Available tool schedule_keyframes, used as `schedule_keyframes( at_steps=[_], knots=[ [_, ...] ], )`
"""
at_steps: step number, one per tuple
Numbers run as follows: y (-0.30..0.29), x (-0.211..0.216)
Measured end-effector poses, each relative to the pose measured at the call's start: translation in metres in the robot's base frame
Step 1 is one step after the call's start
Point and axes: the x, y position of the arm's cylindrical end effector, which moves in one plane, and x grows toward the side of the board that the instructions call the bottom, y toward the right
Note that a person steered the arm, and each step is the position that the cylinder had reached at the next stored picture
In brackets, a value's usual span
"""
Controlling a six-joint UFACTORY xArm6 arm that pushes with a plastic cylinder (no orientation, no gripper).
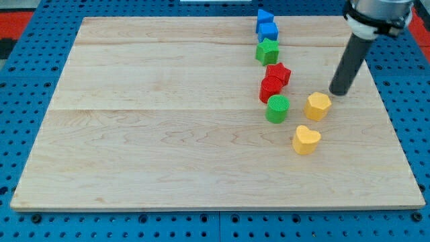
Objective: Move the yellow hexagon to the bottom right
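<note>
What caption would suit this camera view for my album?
My tip rests just upper right of the yellow hexagon on the wooden board.

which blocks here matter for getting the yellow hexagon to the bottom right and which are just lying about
Part of the job:
- yellow hexagon
- my tip, just to the view's upper right of the hexagon
- wooden board, bottom right corner as the goal

Just lying about:
- yellow heart
- green cylinder
- green star
- red star
- red block
- two blue blocks
</note>
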Motion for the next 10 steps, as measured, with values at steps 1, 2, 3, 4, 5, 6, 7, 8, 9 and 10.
schedule_keyframes(
  at_steps=[1, 2, 3, 4, 5, 6, 7, 8, 9, 10],
  knots=[
    [-0.032, -0.002],
    [-0.048, 0.014],
    [-0.043, 0.031],
    [-0.028, 0.031],
    [-0.028, 0.038],
    [-0.033, 0.034],
    [-0.059, 0.035],
    [-0.048, 0.048],
    [-0.023, 0.053],
    [-0.021, 0.076]
  ],
)
